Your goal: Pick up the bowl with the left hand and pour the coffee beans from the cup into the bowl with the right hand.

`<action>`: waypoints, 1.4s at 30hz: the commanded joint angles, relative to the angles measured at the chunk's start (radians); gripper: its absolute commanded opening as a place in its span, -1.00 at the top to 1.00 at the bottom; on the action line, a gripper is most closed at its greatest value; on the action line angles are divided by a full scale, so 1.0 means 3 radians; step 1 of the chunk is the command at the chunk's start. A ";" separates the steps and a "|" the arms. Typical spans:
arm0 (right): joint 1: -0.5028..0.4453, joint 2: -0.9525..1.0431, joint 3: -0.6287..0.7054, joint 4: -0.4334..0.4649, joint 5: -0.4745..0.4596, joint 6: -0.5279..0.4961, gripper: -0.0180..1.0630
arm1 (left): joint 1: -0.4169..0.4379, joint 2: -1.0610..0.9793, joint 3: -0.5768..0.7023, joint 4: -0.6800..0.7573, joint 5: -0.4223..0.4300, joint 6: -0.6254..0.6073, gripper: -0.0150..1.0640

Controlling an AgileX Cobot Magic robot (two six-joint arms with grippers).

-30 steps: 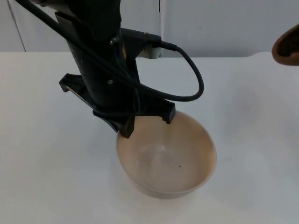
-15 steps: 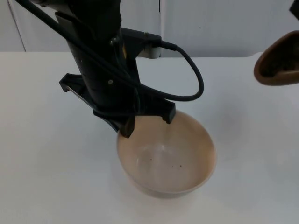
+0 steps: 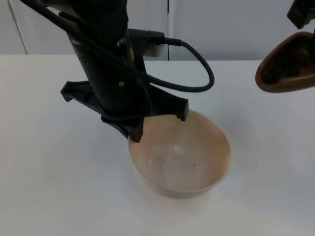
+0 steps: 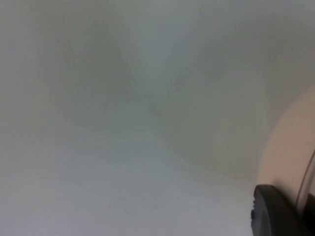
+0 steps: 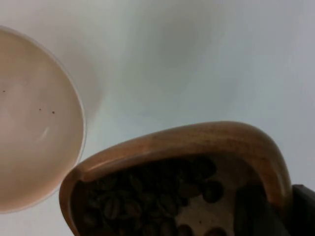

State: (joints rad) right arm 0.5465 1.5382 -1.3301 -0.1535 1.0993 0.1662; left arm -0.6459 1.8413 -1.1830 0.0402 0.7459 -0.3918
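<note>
My left gripper [image 3: 158, 123] is shut on the far rim of a beige bowl [image 3: 179, 157] and holds it over the white table [image 3: 44, 167]. The bowl has only a few dark specks inside. In the left wrist view, a black fingertip [image 4: 275, 211] sits against the bowl's wall [image 4: 290, 147]. At the far right, my right gripper [image 3: 301, 17] is shut on a brown wooden cup [image 3: 288, 64], carried in the air and tilted. The right wrist view shows the cup [image 5: 197, 142] holding coffee beans [image 5: 147, 196], with the bowl [image 5: 34, 123] off to its side and lower.
The grey partition wall [image 3: 236, 24] stands behind the table. The left arm's black body [image 3: 108, 64] rises over the table's back left.
The cup has moved left, further into the picture and closer to the bowl. The left gripper and bowl have shifted slightly to the right.
</note>
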 commanded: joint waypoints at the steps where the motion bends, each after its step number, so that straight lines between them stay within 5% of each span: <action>1: 0.0006 -0.0024 0.0001 -0.0027 -0.0061 0.0063 0.97 | -0.0014 -0.0048 0.0009 -0.0005 -0.0060 -0.0199 0.98; 15: 0.0122 -0.0024 0.0001 -0.0289 -0.0093 0.0293 0.97 | -0.0014 -0.0048 0.0009 -0.0005 -0.0173 -0.0465 0.98; 32: 0.0122 -0.0024 0.0001 -0.0269 -0.0120 0.0378 0.97 | -0.0014 -0.0048 0.0009 0.0184 -0.0093 -0.0472 0.98; 42: 0.0122 -0.0024 0.0001 -0.0269 -0.0113 0.0469 0.97 | -0.0014 -0.0042 0.0009 0.0341 -0.0011 -0.0865 0.98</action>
State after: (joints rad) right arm 0.5802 1.5382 -1.3301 -0.2316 1.0709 0.2984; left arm -0.6459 1.8413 -1.1817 0.1306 0.7423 -0.6274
